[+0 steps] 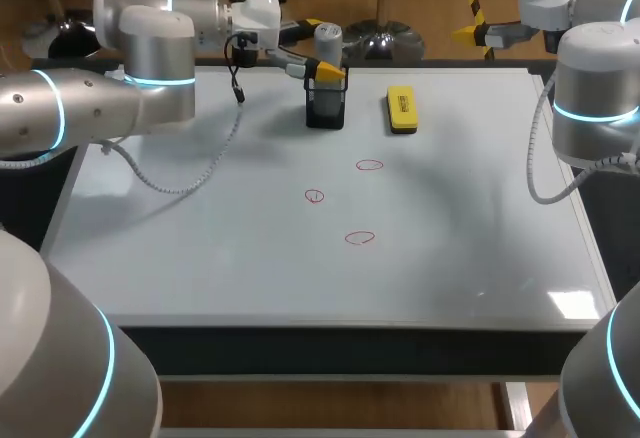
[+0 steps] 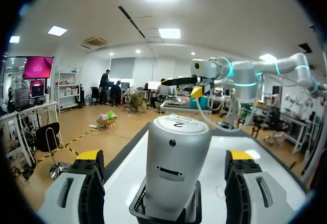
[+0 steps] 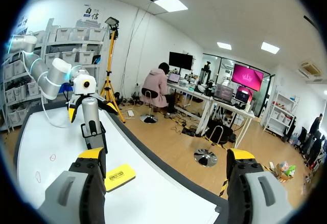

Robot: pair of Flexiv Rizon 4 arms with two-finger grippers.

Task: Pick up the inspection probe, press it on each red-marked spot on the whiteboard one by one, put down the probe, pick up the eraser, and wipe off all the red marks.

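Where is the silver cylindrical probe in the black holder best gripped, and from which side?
I would grip the silver cylindrical probe on its upper body, above the black holder's rim, coming level from the left gripper's side: it stands upright, and the holder hides its lower part.

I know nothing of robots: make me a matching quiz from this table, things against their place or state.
1. silver cylindrical probe
2. yellow block eraser
3. red circle marks
4. right gripper

A. drawn on the whiteboard
B. open, holding nothing
C. upright in the black mesh holder
D. lying flat beside the holder

Pairs: 1-C, 2-D, 3-A, 4-B
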